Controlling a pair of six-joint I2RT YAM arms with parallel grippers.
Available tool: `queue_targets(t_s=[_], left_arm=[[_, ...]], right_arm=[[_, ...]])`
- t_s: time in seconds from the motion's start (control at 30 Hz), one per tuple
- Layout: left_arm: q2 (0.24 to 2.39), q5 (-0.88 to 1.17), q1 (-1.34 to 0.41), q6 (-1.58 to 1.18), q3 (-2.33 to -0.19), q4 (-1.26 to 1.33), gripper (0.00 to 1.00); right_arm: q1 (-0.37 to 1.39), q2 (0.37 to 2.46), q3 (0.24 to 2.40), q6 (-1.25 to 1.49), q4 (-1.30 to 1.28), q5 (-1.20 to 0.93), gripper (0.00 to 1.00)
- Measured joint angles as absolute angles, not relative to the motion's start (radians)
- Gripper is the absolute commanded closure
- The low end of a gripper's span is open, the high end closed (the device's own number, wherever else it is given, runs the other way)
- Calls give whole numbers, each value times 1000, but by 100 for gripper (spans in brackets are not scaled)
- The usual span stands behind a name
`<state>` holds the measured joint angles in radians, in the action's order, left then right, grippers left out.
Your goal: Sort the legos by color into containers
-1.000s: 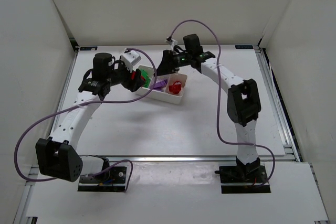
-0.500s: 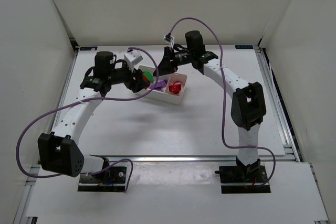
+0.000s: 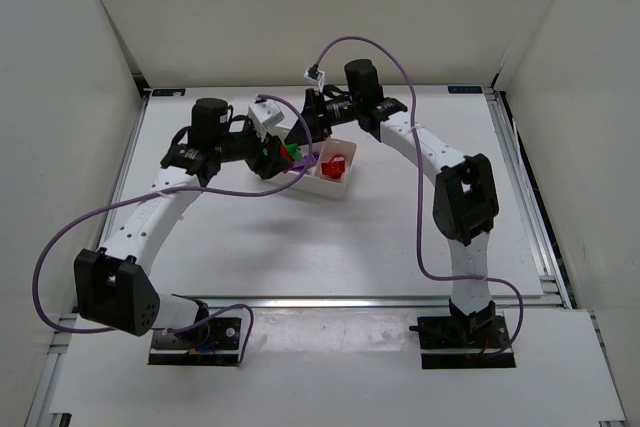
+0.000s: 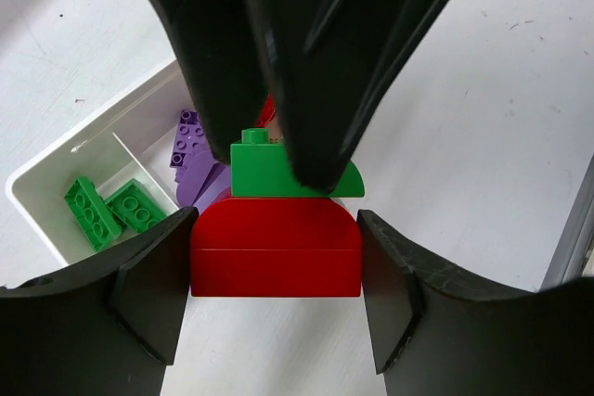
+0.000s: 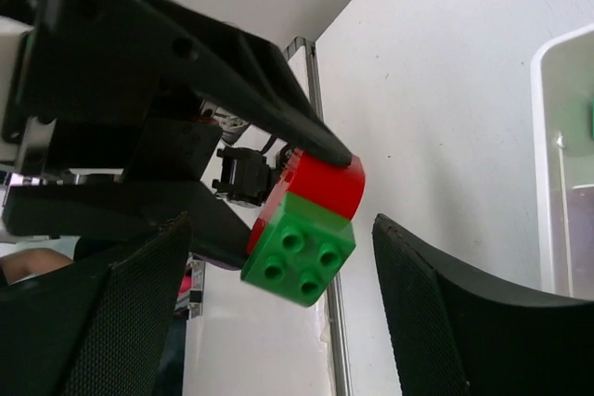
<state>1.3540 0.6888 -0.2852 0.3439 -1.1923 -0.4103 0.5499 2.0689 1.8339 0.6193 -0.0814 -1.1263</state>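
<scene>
So here's where my rig is at. The left gripper (image 4: 276, 264) is clamped on a red brick (image 4: 276, 248), with one finger pressed against each side. A green brick (image 4: 255, 173) is stuck onto the red one, sitting at 12 o'clock from it in the left wrist view.

The right gripper (image 5: 281, 229) comes in from the opposite side with its jaws wide, straddling that green brick. In the right wrist view I see its four studs facing me, dead centre between the mesh pads (image 5: 139, 322). There's a clear gap to each pad, so nothing is pinched on that side. The red brick sits behind the green one there, held in the left gripper's black fingers.

Moving outward, the two-brick stack is up in the air, off the table (image 4: 483, 118). The tray (image 4: 83, 136) lies at roughly 9 to 10 o'clock from the stack in the left wrist view. Two green legos (image 4: 102, 212) lie in its end compartment. Purple legos (image 4: 190, 150) are in the next one past the divider, partly hidden behind the stack.

From the top camera the two grippers meet over the tray's left end. A red lego (image 3: 336, 166) lies in the right-hand compartment, about 4 o'clock from the left gripper.
</scene>
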Motion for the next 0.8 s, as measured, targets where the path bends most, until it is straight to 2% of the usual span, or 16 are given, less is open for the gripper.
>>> queue_targets(t_s=[0.07,0.17,0.2,0.27,0.3,0.4,0.63,0.8], left_arm=[[1354,682,-293,350,-1192,-410,84],[1354,667,-299,355,-1192,-410,83],[1354,662,-300,357,-1192,-410,84],[1352,661,-301,362,-1192,-409,84],[1351,656,-302,369,-1192,-403,84],[1351,638,-310,377,-1192,-402,84],[1338,592,-321,411,-1159,-378,86],[1285,485,-313,450,-1093,-382,87]], right_arm=[[553,2078,1836,622,-83,-1120,26],[558,2088,1836,620,-91,-1113,44],[559,2088,1836,619,-97,-1110,55],[559,2088,1836,618,-109,-1091,68],[558,2089,1836,629,-113,-1085,84],[556,2089,1836,625,-121,-1083,100],[549,2089,1835,592,-133,-1064,100],[505,2087,1835,551,-163,-1068,100]])
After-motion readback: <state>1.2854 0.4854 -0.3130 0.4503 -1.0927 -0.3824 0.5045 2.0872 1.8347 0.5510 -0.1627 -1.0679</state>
